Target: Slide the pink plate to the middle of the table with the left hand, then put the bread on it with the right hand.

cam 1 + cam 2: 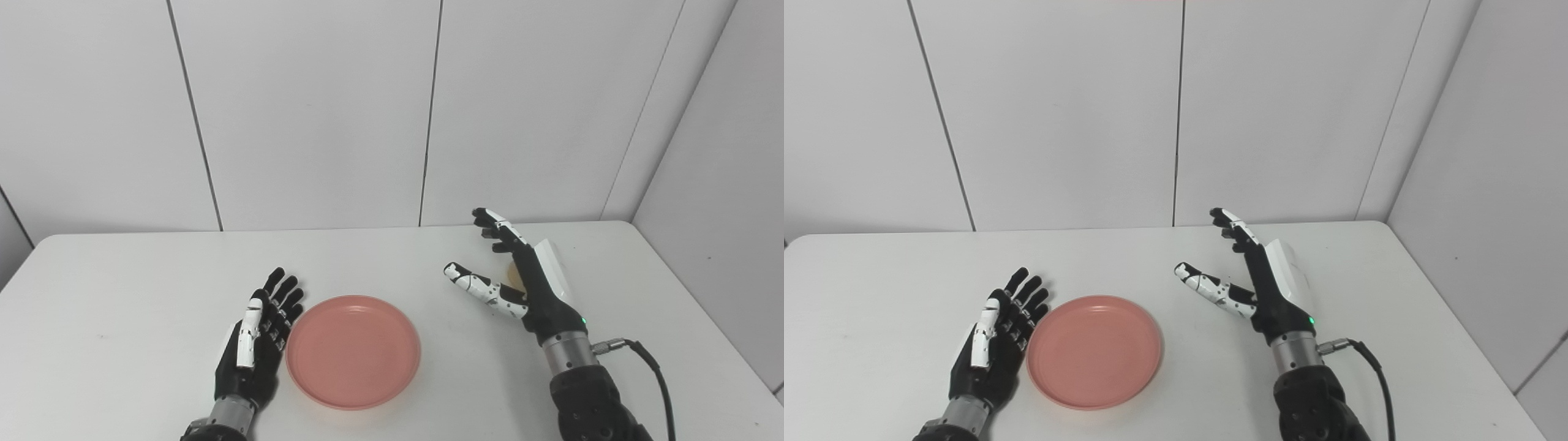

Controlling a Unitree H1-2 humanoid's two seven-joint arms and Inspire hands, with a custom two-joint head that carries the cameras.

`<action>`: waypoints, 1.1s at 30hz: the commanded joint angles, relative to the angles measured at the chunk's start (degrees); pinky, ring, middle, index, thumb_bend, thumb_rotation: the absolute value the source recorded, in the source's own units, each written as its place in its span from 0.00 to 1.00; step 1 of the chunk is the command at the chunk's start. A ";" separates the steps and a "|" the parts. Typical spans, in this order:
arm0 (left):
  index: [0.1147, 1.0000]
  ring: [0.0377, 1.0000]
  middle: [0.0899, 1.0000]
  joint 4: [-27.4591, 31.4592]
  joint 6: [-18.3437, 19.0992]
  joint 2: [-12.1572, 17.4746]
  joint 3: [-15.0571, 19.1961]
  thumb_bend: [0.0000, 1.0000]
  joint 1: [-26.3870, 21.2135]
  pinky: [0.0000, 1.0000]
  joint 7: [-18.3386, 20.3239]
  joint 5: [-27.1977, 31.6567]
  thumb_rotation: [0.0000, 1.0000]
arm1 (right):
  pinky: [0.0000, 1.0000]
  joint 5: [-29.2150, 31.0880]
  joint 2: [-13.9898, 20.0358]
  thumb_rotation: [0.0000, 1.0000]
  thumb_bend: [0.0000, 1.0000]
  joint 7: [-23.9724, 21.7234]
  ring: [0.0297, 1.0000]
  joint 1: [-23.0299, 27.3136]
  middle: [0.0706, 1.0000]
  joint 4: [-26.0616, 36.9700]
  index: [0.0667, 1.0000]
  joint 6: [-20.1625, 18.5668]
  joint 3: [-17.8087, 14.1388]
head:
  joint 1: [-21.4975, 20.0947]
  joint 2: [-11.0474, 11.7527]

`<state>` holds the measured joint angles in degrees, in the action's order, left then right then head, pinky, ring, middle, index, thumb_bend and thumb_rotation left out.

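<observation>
Nearest, the left hand (257, 343) lies flat, fingers spread and empty, just beside the left rim of the pink plate (353, 350), which sits near the counter's (122, 288) middle. Rigid and light by its look, it should slide from a rim push. Right hand (520, 285) hangs wide open, empty, over the bread (513, 274), mostly hidden, probably soft: grip its sides gently. No writing readable.
</observation>
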<state>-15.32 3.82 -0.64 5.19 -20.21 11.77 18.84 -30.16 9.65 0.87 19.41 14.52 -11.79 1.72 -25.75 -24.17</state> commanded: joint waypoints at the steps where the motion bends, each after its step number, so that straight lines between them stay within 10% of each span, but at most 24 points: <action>1: 0.91 0.93 0.93 -2.83 3.76 0.46 0.53 0.28 3.06 0.96 -1.69 -0.34 1.00 | 0.78 -1.52 1.27 0.67 0.67 1.21 0.82 3.65 0.83 1.46 0.83 -1.89 -1.59 | -0.22 -0.05; 33: 0.93 0.94 0.94 -2.59 4.80 2.37 0.54 0.27 3.05 0.98 -0.78 1.32 1.00 | 0.70 -13.66 10.75 0.54 0.86 0.09 0.82 11.07 0.88 -15.91 0.89 -12.85 -1.38 | -1.95 -1.23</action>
<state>-15.33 3.98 1.17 5.52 -20.20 12.28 20.66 -43.40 18.40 0.56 27.54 -1.90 -23.58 0.58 -27.77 -25.31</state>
